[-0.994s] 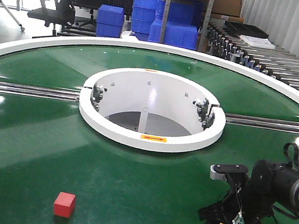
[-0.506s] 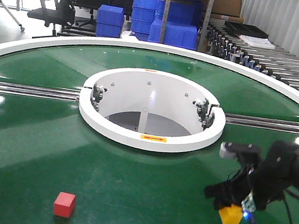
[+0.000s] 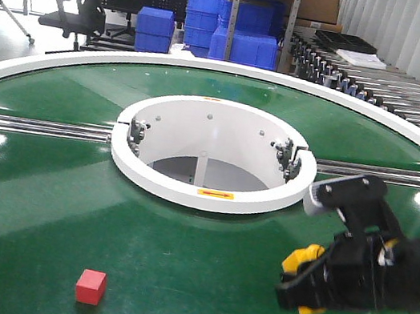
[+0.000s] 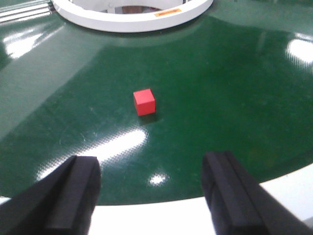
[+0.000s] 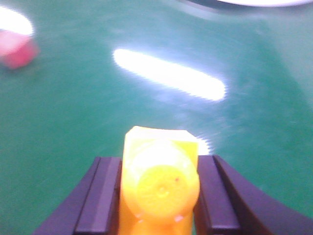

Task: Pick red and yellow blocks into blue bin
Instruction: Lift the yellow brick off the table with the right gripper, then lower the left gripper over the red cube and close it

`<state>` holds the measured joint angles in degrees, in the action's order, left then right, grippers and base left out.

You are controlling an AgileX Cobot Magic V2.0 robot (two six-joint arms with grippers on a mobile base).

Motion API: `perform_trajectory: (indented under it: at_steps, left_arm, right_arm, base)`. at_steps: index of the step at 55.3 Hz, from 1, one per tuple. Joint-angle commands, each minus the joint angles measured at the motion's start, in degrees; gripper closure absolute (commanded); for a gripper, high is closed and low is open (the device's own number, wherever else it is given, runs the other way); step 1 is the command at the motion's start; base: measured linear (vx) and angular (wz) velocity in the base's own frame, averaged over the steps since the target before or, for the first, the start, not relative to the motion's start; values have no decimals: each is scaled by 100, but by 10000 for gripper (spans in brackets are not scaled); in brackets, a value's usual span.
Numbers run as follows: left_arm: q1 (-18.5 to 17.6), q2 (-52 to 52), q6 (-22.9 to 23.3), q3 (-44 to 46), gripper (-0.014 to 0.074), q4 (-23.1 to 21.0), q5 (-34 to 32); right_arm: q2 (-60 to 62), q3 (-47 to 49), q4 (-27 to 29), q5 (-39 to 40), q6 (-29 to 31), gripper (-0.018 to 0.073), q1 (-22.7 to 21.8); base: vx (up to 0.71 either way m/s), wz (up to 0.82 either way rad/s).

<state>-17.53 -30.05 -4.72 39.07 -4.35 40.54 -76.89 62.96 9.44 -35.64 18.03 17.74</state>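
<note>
- Between the two black fingers (image 5: 105, 196) of the right gripper (image 5: 160, 198), in the right wrist view: a yellow brick (image 5: 160, 166), pinched from both sides, one round stud turned toward the camera, everything softened by blur.
- In the front view, the same right gripper (image 3: 305, 288) well above the right part of the green table (image 3: 39, 200), badly smeared. Yellow of the brick (image 3: 301, 258) showing above and below the dark fingertips. Clear of the surface.
- Well to the left of the right gripper, farther from the front camera: a small red cube (image 3: 90, 286), flat on the green surface, touching nothing.
- In the right wrist view, only a pink-red smudge (image 5: 17, 51) for that cube, far ahead of the fingers and off to their left.
- Straight ahead of the left gripper (image 4: 151, 196), in the left wrist view: the red cube (image 4: 144, 102) again, roughly centred between the two fingers, well beyond their tips, with a small dark shadow at its near edge.
- Left gripper spread wide, one black padded finger at each lower corner of the view, holding nothing, poised above the table's white outer edge (image 4: 161, 215).
- Beyond the cube from the left gripper: a raised white ring (image 4: 132, 22) at the middle of the table, with an orange label on its wall.
- Far behind the table, away from both grippers: stacked blue crates (image 3: 202, 17), a black office chair (image 3: 76, 15), and a roller conveyor (image 3: 385, 86) toward the right.
</note>
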Motion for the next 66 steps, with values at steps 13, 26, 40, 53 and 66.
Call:
perform_trajectory:
  at_steps: [13, 26, 40, 53, 66]
  left_arm:
    - [-26, -36, 16, 141, 53, -35, -525]
    - [-26, -117, 9, 141, 53, -39, -581]
    - [-218, -1355, -90, 498, 15, -94, -284]
    - [-344, -3208, -114, 1473, -53, -91, -27]
    - [-344, -5000, -114, 2520, -42, -59, -50]
  right_arm:
    - [1798, -1237, 29, 290, 20, 293, 429]
    - [2638, -1851, -17, 244, 7, 295, 429]
    - [2854, -1850, -6, -52, 7, 295, 429]
    - [2854, -1850, 0, -52, 7, 295, 429]
    - [2854, -1850, 0, -52, 7, 295, 429]
  base:
    - [0, 0]
    - [0, 0]
    - [0, 0]
    - [0, 0]
    - [0, 0]
